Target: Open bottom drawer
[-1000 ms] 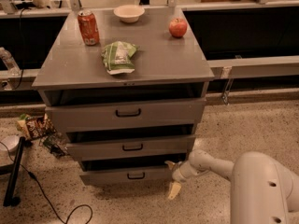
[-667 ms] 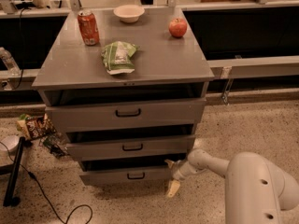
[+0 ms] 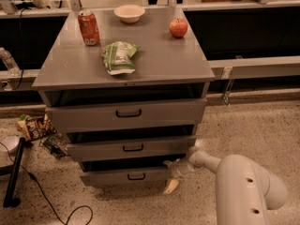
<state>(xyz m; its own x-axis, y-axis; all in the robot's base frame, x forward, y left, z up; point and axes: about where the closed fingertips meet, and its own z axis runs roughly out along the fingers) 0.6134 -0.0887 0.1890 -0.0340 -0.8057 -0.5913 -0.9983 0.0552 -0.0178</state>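
The grey cabinet has three drawers, each with a black loop handle, and each is out a little. The bottom drawer is the lowest, with its small handle at centre. My gripper is at the right end of the bottom drawer's front panel, low near the floor. It is open, with one finger up behind the panel and the yellowish finger in front of it. My white arm reaches in from the lower right.
On the cabinet top are a red can, a white bowl, a red apple and a green bag. Snack packets, a black stand and a cable lie on the floor to the left.
My arm's elbow has shifted slightly while the gripper has stayed at the right end of the bottom drawer. The drawer has not visibly moved.
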